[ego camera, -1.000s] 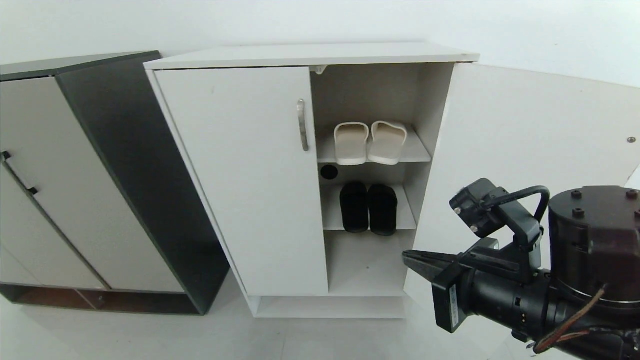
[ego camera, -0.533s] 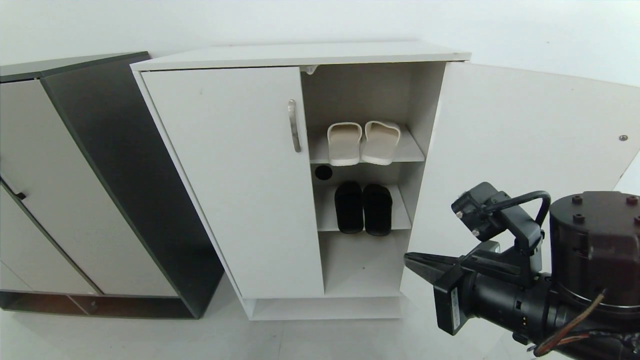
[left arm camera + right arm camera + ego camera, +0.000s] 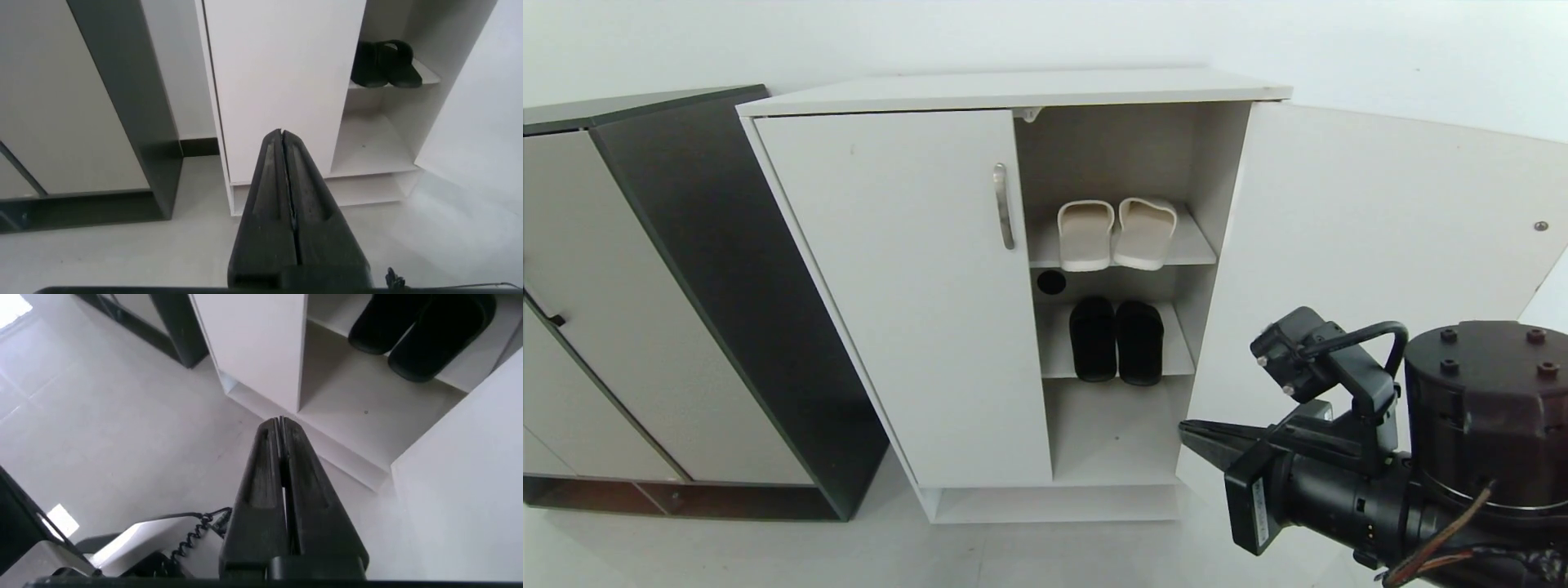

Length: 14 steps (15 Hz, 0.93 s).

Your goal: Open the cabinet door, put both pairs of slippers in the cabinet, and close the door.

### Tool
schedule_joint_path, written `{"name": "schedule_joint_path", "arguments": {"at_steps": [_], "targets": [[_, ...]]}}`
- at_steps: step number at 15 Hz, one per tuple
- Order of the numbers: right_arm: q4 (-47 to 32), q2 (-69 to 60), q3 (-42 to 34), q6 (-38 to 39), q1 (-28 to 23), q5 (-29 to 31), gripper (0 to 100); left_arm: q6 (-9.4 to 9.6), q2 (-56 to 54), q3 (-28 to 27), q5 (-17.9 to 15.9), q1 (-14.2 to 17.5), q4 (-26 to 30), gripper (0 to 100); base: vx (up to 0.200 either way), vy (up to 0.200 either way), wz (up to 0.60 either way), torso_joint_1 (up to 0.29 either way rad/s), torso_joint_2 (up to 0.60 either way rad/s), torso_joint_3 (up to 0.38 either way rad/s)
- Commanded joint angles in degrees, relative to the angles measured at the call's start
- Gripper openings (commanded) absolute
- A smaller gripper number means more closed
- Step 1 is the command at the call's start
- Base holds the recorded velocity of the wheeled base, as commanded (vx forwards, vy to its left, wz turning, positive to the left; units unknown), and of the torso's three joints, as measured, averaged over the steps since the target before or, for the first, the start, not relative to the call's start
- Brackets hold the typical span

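We saw the cabinet, centre frame, its right door open, white slippers shelved above black slippers; right end effector, lower right, and left end effector were closed.

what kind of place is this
Likely a bare indoor room staged as an entryway: a white cabinet holding white slippers and black slippers, a dark cabinet beside it, plain white wall.
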State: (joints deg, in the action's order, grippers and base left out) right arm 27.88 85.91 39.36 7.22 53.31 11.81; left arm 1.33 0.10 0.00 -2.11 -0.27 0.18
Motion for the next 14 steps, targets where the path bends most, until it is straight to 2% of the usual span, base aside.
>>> {"name": "schedule_joint_path", "arguments": {"at_steps": [1, 4, 8, 14], "targets": [[0.1, 0.2, -0.1, 0.0, 0.0, -0.1, 0, -0.01, 0.0, 0.0, 0.0, 0.0, -0.1, 0, 0.000, 0.000, 0.00, 0.012, -0.17, -0.163], [0.1, 0.2, 0.0, 0.0, 0.0, -0.1, 0, -0.01, 0.0, 0.0, 0.0, 0.0, -0.1, 0, 0.000, 0.000, 0.00, 0.041, -0.20, -0.313], [0.1, 0.0, -0.1, 0.0, 0.0, -0.2, 0, -0.01, 0.0, 0.0, 0.0, 0.0, -0.1, 0, 0.000, 0.000, 0.00, 0.076, -0.53, -0.343], [0.1, 0.1, -0.3, 0.1, 0.0, -0.3, 0, -0.19, 0.0, 0.0, 0.0, 0.0, 0.0, 0, 0.000, 0.000, 0.00, 0.145, -0.46, -0.323]]}}
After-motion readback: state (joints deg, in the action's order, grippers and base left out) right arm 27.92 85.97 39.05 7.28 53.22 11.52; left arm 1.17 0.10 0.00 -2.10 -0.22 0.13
